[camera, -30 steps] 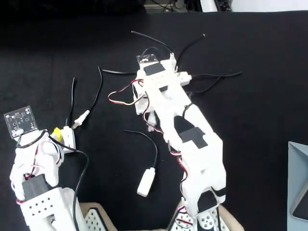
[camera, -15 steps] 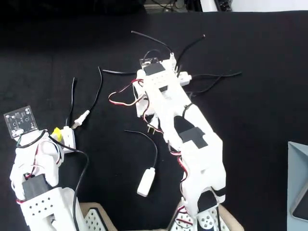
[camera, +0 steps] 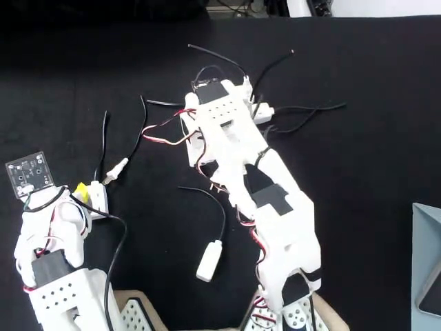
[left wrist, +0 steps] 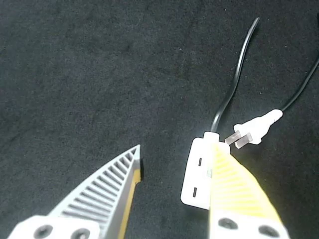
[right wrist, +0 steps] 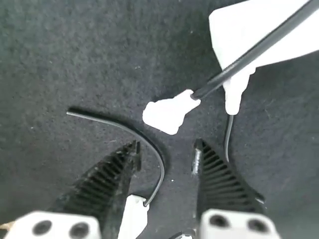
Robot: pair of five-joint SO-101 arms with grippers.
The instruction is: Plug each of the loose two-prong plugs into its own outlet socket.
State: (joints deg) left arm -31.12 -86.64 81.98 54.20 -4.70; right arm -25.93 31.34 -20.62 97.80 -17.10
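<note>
Right gripper [right wrist: 166, 144] is closing, jaws about half open, hanging over a white plug [right wrist: 170, 112]. The plug is tipped prongs-down over the black table [right wrist: 60, 55], just ahead of the tips and roughly centred in the gap. Its cable [right wrist: 249, 56] runs off across a big white block [right wrist: 234, 25] (socket body I think, can't confirm). A thin black lead [right wrist: 124, 128] curves close past 1 finger.

Left gripper [left wrist: 177, 148] is released. A socket [left wrist: 197, 172] sits against the inside of its yellow finger [left wrist: 234, 189], not clamped. A 2nd plug [left wrist: 255, 127] lies just beside that socket's cable end, with its prongs pointing at the body, not into the 2 slots. A spare socket [camera: 209, 260] lies apart, between the arms.

My read: the step in hand is the right arm's grasp on the plug, and I see nothing mated yet.

To do it well:
- come straight down with the plug body centred, so both fingers touch together; it looks light and will likely skid on the cloth if 1 finger lands first
- pinch the body's flat sides, not the cable
- grip behind the prongs so they stay exposed for insertion
- keep the lead out of the pinch, or it gets dragged along
- seat the left grip on its socket before any push, else the socket just slides away
</note>
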